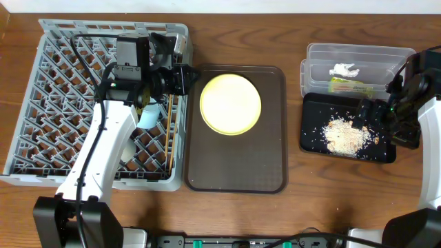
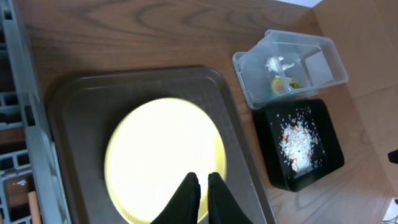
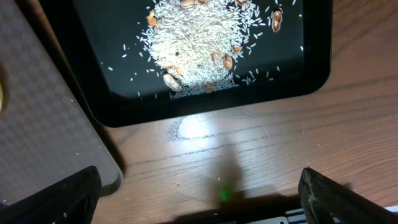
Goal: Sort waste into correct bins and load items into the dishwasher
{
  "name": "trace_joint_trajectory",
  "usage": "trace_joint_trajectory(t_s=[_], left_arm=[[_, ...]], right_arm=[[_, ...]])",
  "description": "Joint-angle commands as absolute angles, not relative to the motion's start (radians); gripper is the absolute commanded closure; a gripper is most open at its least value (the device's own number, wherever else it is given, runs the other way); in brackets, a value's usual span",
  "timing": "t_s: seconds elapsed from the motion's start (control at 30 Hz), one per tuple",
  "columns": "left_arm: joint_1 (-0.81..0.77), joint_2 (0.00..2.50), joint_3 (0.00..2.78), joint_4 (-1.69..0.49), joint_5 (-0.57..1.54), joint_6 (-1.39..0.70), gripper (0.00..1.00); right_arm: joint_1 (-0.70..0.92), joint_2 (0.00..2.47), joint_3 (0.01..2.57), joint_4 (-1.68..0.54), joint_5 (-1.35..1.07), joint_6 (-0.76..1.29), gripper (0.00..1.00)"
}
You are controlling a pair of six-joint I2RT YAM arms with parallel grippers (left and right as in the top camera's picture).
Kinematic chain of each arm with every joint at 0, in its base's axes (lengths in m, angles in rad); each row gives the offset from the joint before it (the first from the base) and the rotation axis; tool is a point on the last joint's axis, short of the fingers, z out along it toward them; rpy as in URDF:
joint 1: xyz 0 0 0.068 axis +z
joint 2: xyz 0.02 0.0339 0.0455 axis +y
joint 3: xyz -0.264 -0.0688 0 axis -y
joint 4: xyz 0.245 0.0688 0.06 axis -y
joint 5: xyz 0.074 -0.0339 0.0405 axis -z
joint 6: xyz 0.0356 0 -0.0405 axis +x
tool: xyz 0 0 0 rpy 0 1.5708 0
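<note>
OVERHEAD: The grey dish rack (image 1: 41,103) fills the left of the wooden table (image 1: 296,27), with the left arm stretched across it. The left gripper (image 1: 193,74) sits at the rack's right edge, pointing toward the brown serving tray (image 1: 234,165) beside it. On that tray lies the round yellow plate (image 1: 230,103). A pair of chopsticks (image 1: 169,134) lies in the rack along its right side, and a light-blue bowl (image 1: 148,117) shows partly from under the arm. At far right, the clear tub (image 1: 358,52) holds the white scrap (image 1: 343,70) and the green-and-orange wrapper (image 1: 348,85). Touching the tub's near side, the black tray (image 1: 313,114) carries a heap of beige food bits (image 1: 348,134), with the right gripper (image 1: 362,114) above it.

LEFT WRIST: The left gripper (image 2: 199,193) has its two dark fingers pressed together with nothing between them, their tips over the near edge of the yellow plate (image 2: 165,155). The plate rests on the brown serving tray (image 2: 74,106). The dish rack (image 2: 18,93) runs down the left edge of the view, and the clear tub (image 2: 323,50) and black tray (image 2: 329,149) lie side by side to the right.

RIGHT WRIST: The right gripper (image 3: 199,199) is spread wide, one finger in each lower corner of the view, holding nothing, over bare table just beside the black tray (image 3: 217,102). The food bits (image 3: 205,31) are heaped in the tray, pale grains mixed with brownish shell-like pieces. A corner of the brown serving tray (image 3: 37,124) shows at left
</note>
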State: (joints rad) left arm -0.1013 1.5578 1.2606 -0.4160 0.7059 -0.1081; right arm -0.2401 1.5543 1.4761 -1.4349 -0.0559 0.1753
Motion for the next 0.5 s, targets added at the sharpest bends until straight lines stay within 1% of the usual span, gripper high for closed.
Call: trace_joint_trajectory(t_s=[0.0,0.03,0.07,0.1,0.17,0.23,0.37,0.43,0.47], left_arm=[[-0.119,1.533,1.254,-0.433,0.648,-0.118,0.85],[-0.130,1.533,1.254,-0.442,0.613,-0.118,0.83],[-0.142,1.533,1.254,-0.450,0.585,-0.117,0.79],[-0.153,1.533,1.254,-0.456,0.558,-0.117,0.77],[-0.179,1.533,1.254,-0.467,0.514,-0.117,0.70],[-0.208,1.533,1.254,-0.467,0.482,-0.117,0.68],[-0.284,1.533,1.254,-0.470,0.419,-0.117,0.59],[-0.329,1.533,1.254,-0.477,0.347,-0.113,0.48],[-0.354,1.534,1.254,-0.484,0.307,-0.102,0.40]], right_arm=[[-0.244,1.536,1.484,-1.435,-0.060,0.175,0.01],[-0.244,1.536,1.484,-1.435,-0.060,0.175,0.01],[-0.244,1.536,1.484,-1.435,-0.060,0.175,0.01],[-0.244,1.536,1.484,-1.435,-0.060,0.175,0.01],[-0.244,1.536,1.484,-1.436,-0.060,0.175,0.01],[-0.244,1.536,1.484,-1.436,-0.060,0.175,0.01],[-0.244,1.536,1.484,-1.436,-0.060,0.175,0.01],[-0.244,1.536,1.484,-1.435,-0.060,0.175,0.01],[-0.244,1.536,1.484,-1.436,-0.060,0.175,0.01]])
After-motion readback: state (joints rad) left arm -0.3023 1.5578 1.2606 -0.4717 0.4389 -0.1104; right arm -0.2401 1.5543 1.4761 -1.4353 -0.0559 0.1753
